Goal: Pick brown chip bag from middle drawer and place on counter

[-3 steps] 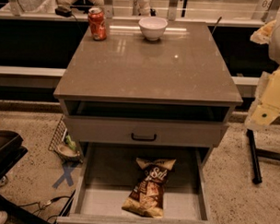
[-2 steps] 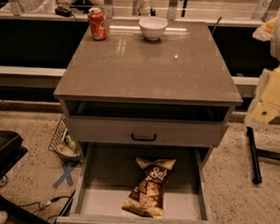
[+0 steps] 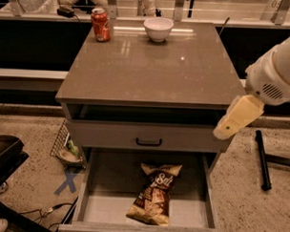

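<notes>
The brown chip bag (image 3: 154,197) lies flat on the pale floor of the open middle drawer (image 3: 103,205), right of centre, its long side running front to back. The counter (image 3: 151,65) is the glossy grey-brown top above it. My gripper (image 3: 236,117) shows as a cream part on the end of the white arm. It hangs at the cabinet's right side, just below the counter's edge and well above and to the right of the bag. Nothing shows in it.
A red soda can (image 3: 100,24) and a white bowl (image 3: 158,28) stand at the counter's back edge. A closed drawer front with a black handle (image 3: 149,141) sits above the open drawer. A wire basket (image 3: 63,146), a blue tape cross (image 3: 68,181) and a black bar (image 3: 263,160) are on the floor.
My arm and gripper have moved left and slightly down, from the right edge of the view toward the cabinet's right side. The bag and drawer have not moved.
</notes>
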Robot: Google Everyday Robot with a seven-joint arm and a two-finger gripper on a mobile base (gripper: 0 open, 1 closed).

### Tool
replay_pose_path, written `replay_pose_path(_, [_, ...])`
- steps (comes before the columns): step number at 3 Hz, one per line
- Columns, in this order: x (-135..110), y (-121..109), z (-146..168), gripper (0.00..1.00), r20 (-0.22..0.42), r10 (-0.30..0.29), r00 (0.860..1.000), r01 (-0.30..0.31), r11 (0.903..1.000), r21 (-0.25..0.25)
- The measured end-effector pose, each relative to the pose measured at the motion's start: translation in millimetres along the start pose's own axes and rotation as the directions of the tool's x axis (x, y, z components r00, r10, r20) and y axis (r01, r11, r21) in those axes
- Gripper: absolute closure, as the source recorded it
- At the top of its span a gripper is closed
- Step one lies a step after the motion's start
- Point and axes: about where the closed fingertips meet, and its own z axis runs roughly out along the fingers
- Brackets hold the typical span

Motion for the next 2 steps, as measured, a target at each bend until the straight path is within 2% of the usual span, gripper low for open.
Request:
replay_pose_path(1, [28, -9, 69, 0.0, 0.006, 0.183, 0.983, -0.183, 0.9831, 0.007])
replay_pose_path(2, [78, 13, 126, 0.0, 0.001, 0.404, 0.915, -0.404, 0.9141, 0.038])
